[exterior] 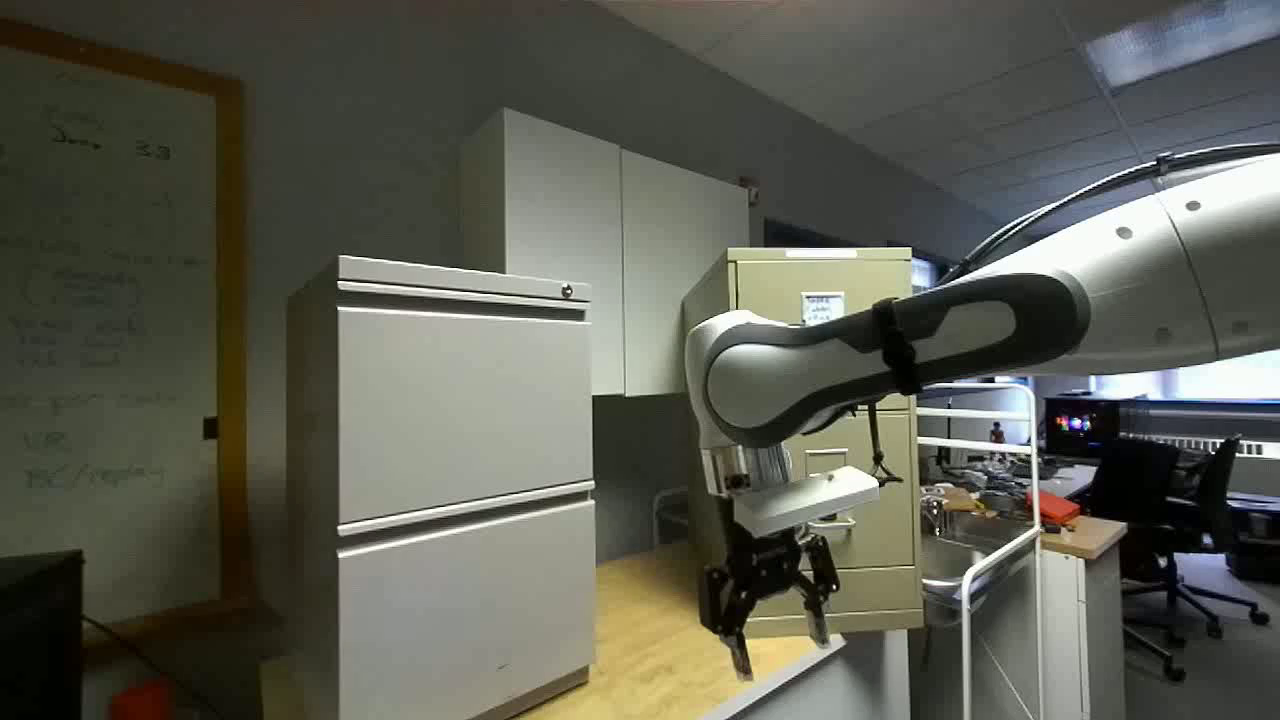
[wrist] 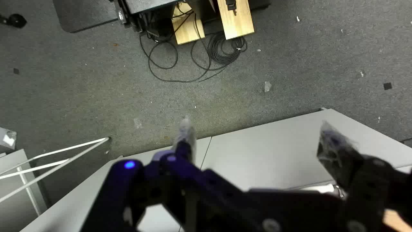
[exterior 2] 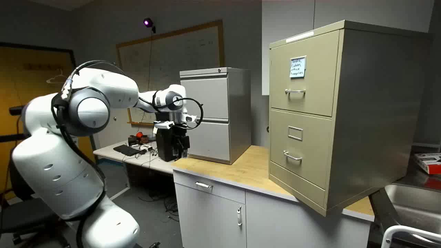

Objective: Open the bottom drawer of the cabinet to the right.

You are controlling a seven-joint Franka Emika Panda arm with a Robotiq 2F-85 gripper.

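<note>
1. The narrow, upright beige metal filing cabinet (exterior 2: 365, 110) is filling the right of the frame in an exterior view. It is standing slantwise on the pale wood-topped table (exterior 2: 255, 168), its near lower corner jutting past the front edge, perhaps for giving a drawer free passage outwards.

2. The flat beige metal bottom drawer (exterior 2: 299, 146) is occupying the cabinet's lower front, right of centre in that frame. It is lying flush, so the pull is apparently yet to come.

3. Its slim silvery metal handle (exterior 2: 293, 157) is standing out from the panel, probably leaving gripping room behind the bar.

4. The black two-fingered tool (exterior: 782, 655) is hanging downwards at the lower centre of an exterior view. Its fingers (wrist: 334, 154) are standing wide apart and holding nothing; that spread is likely serving for straddling or hooking the handle.

5. The wrist view is showing dark grey carpet (wrist: 257, 93) and light grey cupboard doors (wrist: 273, 151) past the fingers, with none of the drawer appearing, so the next move is probably calling for a swing towards the cabinet.

6. The wider light grey metal two-drawer cabinet (exterior: 440, 470) is standing left of centre in an exterior view, probably playing no part.
</note>
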